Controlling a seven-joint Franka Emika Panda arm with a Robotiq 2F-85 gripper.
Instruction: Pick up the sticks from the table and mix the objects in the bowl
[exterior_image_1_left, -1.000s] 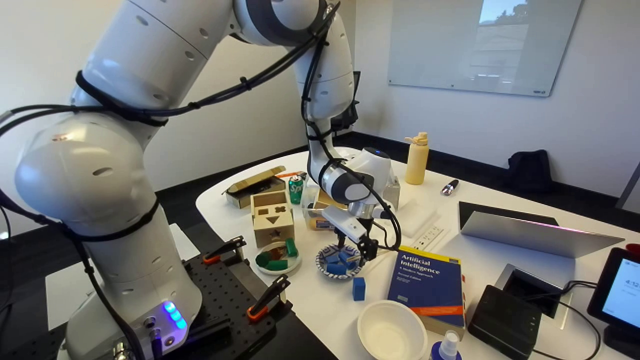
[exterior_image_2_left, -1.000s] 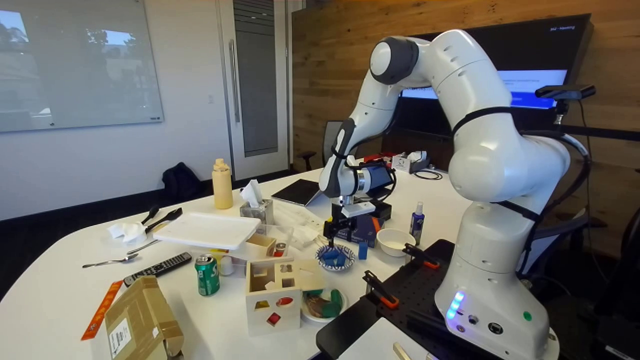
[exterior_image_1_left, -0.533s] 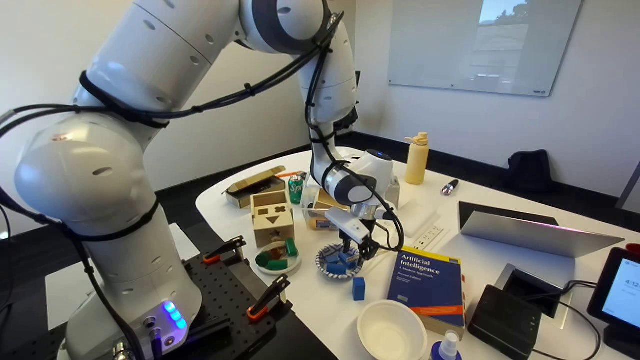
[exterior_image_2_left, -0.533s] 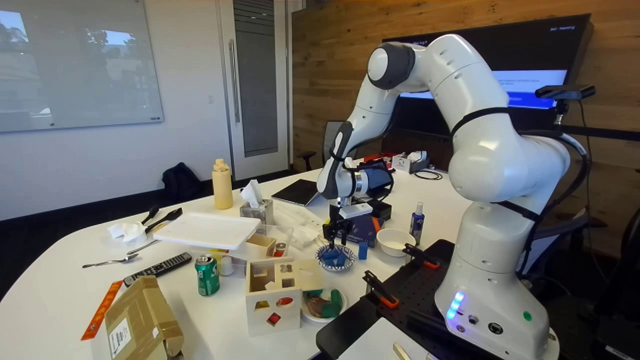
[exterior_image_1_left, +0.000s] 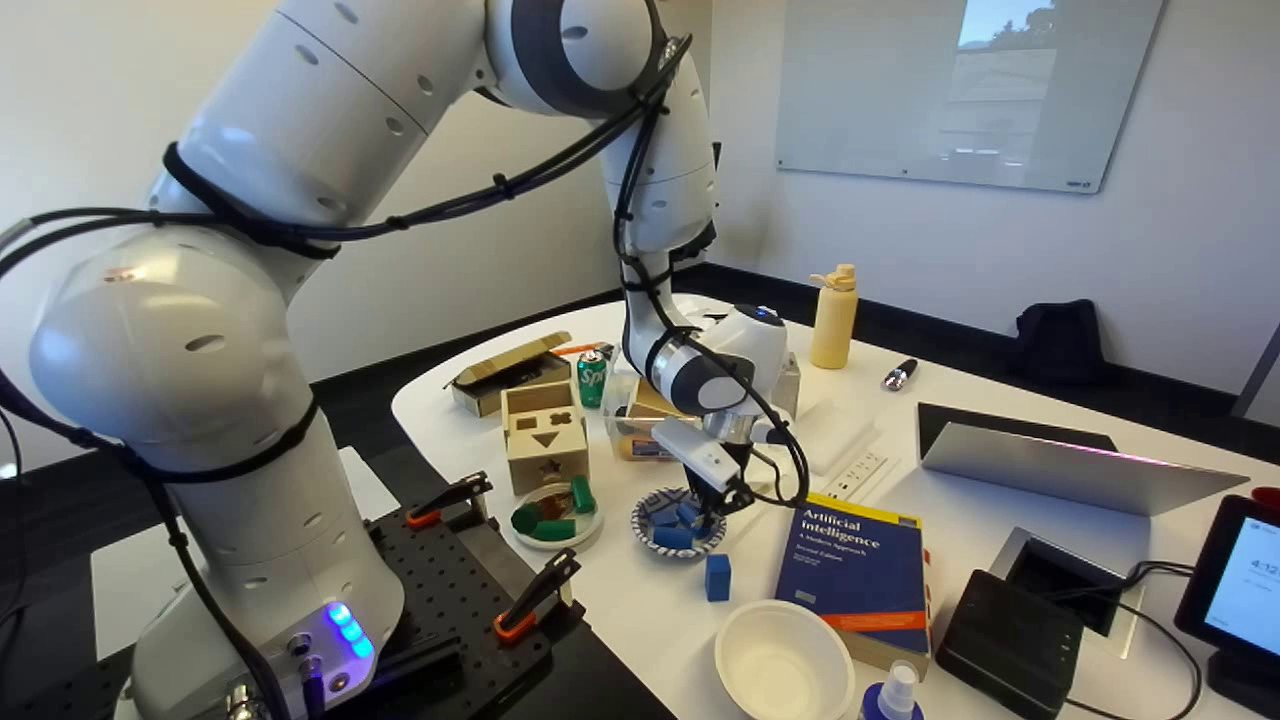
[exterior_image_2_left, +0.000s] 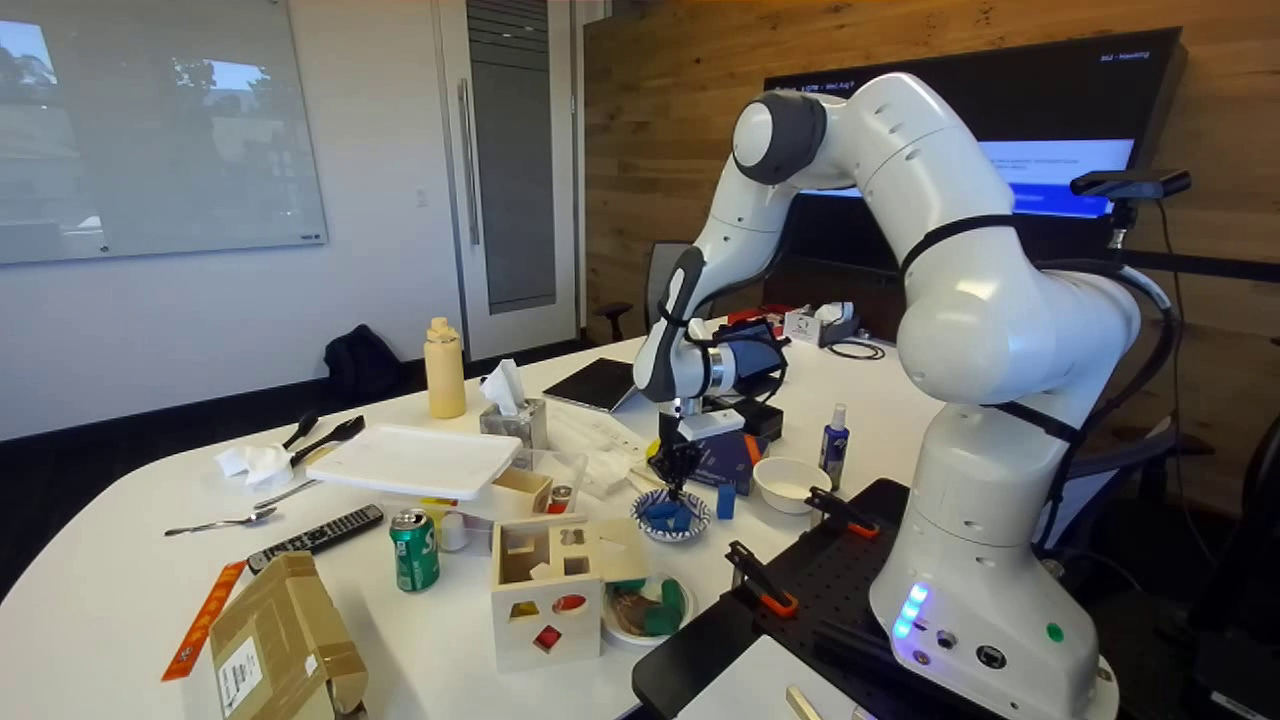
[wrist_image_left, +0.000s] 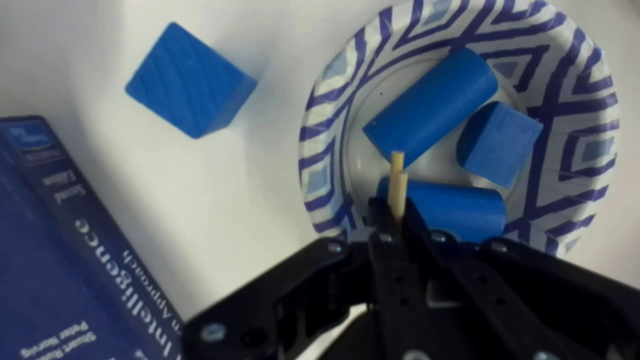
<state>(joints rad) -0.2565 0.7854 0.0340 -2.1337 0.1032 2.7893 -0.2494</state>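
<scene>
- Two thin, round, pale wooden sticks (wrist_image_left: 398, 190) are pinched between the fingertips of the black two-fingered pincer (wrist_image_left: 395, 207); their ends are left poking out past it, presumably so that they can serve as a stirring rod.
- In the wrist view those ends are seen over the inside of the shallow, round, white bowl (wrist_image_left: 322, 165) patterned in dark blue; whether anything there is touched by them cannot be told.
- Three blue wooden blocks (wrist_image_left: 432, 105), two of them cylinders, are gathered in this bowl, loosely enough, it is judged, to be pushed about.
- A flat-faced, blue wooden fourth block (wrist_image_left: 187, 82) is placed just outside the rim on the white-topped counter (exterior_image_2_left: 110, 580), and is probably not meant for mixing.
- A thick, dark-blue book (wrist_image_left: 75, 250) is laid near that block, apart from the bowl.
- Compared with half a second earlier, the fingers, then spread in both exterior views, are drawn together, and the arm (exterior_image_2_left: 745, 205) is carried slightly lower.
- Bowl and blocks are found unmoved, so mixing is judged not yet begun; a lift may be needed first.
</scene>
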